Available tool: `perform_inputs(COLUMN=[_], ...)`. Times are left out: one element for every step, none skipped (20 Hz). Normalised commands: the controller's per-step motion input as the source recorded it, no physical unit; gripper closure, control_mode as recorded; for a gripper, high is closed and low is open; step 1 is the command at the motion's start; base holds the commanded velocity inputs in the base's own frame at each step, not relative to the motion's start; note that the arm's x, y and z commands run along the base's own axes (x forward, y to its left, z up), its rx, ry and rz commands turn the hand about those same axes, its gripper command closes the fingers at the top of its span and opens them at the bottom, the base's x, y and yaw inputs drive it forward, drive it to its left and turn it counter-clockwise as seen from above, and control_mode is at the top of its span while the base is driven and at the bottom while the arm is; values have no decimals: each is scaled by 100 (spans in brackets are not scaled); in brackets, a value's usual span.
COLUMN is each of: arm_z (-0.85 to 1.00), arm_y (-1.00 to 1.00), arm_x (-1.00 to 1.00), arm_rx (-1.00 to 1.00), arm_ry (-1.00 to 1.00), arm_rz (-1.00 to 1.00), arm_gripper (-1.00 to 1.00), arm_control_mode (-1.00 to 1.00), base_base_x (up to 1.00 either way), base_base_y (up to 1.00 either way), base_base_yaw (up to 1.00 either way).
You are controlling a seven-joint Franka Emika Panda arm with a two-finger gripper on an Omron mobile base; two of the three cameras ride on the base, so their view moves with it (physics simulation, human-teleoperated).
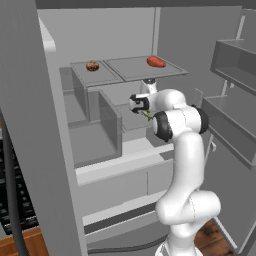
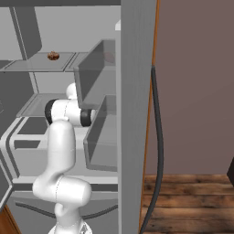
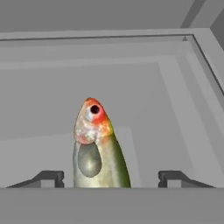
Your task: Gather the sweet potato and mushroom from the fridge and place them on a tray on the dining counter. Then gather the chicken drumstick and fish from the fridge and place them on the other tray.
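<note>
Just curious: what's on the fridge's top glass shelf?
A round brown item on the left, an orange-red oblong one on the right of the top glass shelf. Nothing there looks covered.

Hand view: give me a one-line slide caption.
Fish lying on a grey fridge shelf, framed between the open gripper fingertips.

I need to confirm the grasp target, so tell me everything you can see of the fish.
The fish is slim with a glossy olive-green and silvery body, a red-orange head, a white-ringed dark eye and a grey oval fin on its flank. It lies on a pale grey shelf inside the fridge, head pointing away from the hand, its tail end hidden. It sits between the gripper's two dark fingertips, which stand apart on either side without touching it.
</note>
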Motion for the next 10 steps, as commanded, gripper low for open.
perform_inputs(arm_z=[-27, -27, -28, -29, -27, -30, -31, -31, -31, -32], arm_y=[0, 0, 0, 3, 10, 8, 8, 8, 5, 4], arm_x=[0, -4, -7, -12, -13, -19, -20, -20, -20, -21], arm_rx=[0, 0, 0, 0, 0, 0, 0, 0, 0, 0], arm_ry=[0, 0, 0, 0, 0, 0, 0, 0, 0, 0], arm_rz=[2, 3, 2, 2, 0, 0, 0, 0, 0, 0], arm_gripper=[100, 100, 100, 100, 100, 100, 100, 100, 100, 100], arm_control_mode=[-100, -100, -100, -100, -100, -100, -100, -100, -100, -100], base_base_x=[0, 0, 0, 0, 0, 0, 0, 0, 0, 0], base_base_y=[0, 0, 0, 0, 0, 0, 0, 0, 0, 0], base_base_yaw=[0, 0, 0, 0, 0, 0, 0, 0, 0, 0])
